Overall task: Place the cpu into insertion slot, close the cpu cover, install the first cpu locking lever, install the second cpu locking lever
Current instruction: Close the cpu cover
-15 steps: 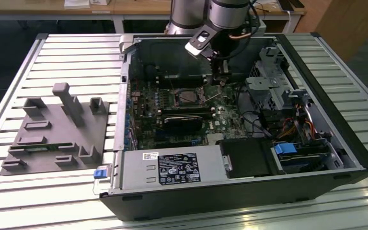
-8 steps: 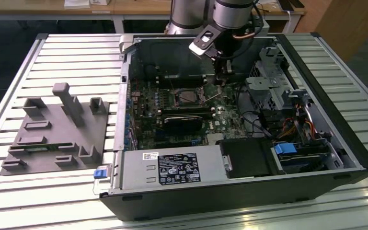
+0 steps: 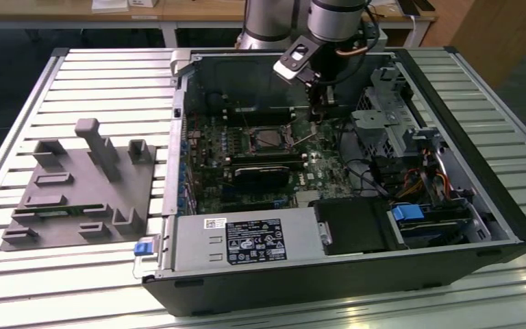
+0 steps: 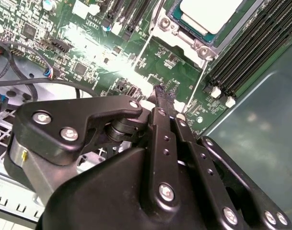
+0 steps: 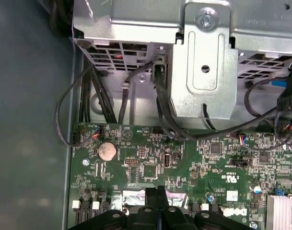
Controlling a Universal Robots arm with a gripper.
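Observation:
The cpu [image 4: 210, 12], with its dull silver top, lies in the insertion slot [image 3: 268, 137] on the green board inside the open computer case. The cpu cover [image 4: 184, 40], a silvery frame, lies flat around it. Two thin wire locking levers [image 4: 145, 50] [image 4: 198, 88] run out from the socket's corners across the board. My gripper [image 3: 322, 110] hangs just past the socket toward the exterior view's right. Its black fingers are shut together with nothing between them in both wrist views [image 4: 161, 93] [image 5: 157, 194], the tips close above the board between the two levers.
A metal drive cage [image 3: 391, 123] with cables [image 5: 102, 96] stands right beside the gripper. Long black memory slots [image 4: 251, 52] flank the socket. A power supply [image 3: 244, 240] fills the case's near side. On the slatted table at the exterior view's left lies a grey fixture block [image 3: 76, 185].

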